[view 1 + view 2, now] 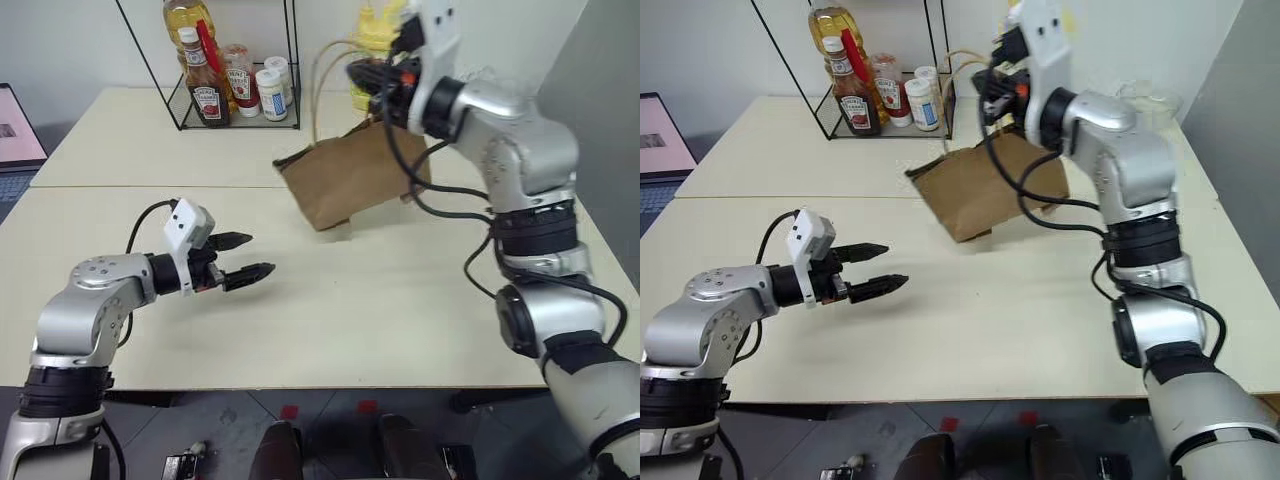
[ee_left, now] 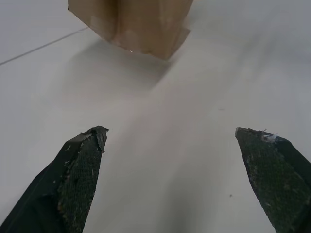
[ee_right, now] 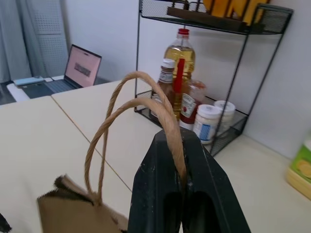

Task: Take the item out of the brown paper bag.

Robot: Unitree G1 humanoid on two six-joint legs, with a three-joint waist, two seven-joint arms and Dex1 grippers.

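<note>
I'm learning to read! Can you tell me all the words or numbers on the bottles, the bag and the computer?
Only one word here is clear enough to read.
Ketchup bottle: white label, it says HEINZ.
White jars: labels too small to read.
Brown paper bag: plain, no print.
Laptop screen: a dark band on pink, unreadable.
Yellow jug: no readable label.

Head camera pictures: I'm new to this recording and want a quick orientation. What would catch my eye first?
The brown paper bag hangs tilted over the far side of the table, lifted by its loop handles, which the right gripper pinches shut. Nearer, the left gripper hovers open above bare tabletop, pointing toward the bag. Behind stands a wire rack of bottles and jars.
</note>
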